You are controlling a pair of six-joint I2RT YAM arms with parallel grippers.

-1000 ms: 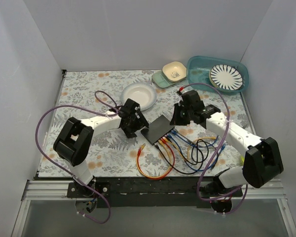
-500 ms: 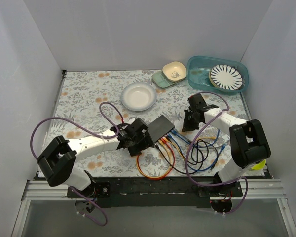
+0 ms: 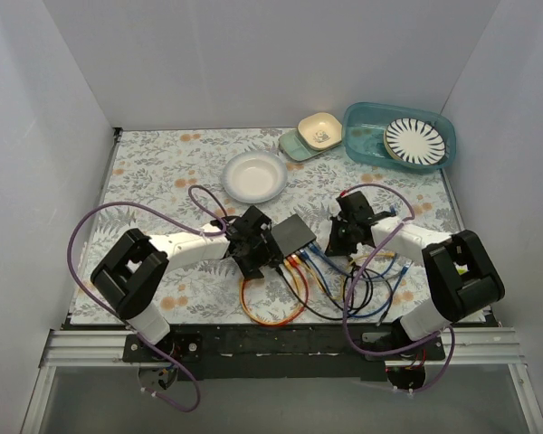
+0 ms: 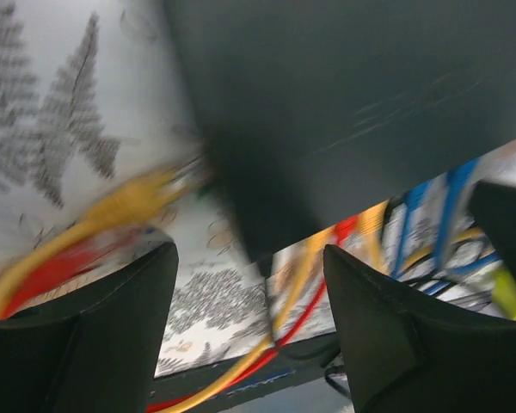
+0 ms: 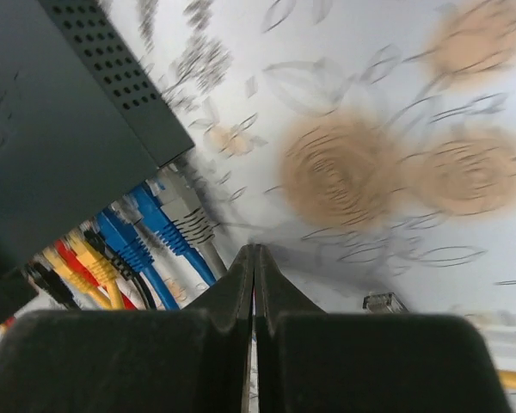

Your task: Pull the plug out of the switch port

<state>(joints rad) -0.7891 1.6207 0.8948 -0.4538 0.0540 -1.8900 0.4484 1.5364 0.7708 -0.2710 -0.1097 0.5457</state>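
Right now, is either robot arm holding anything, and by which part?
Nothing is held. The right fingers are shut on nothing, beside the cables. The left fingers stand apart around a corner of the black box, not gripping it.

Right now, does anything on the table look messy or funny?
Yes. The switch sits crooked, turned at a slant. Its cables lie in a messy tangle of red, yellow, blue and black loops on the near side. One clear plug lies loose, in no socket.
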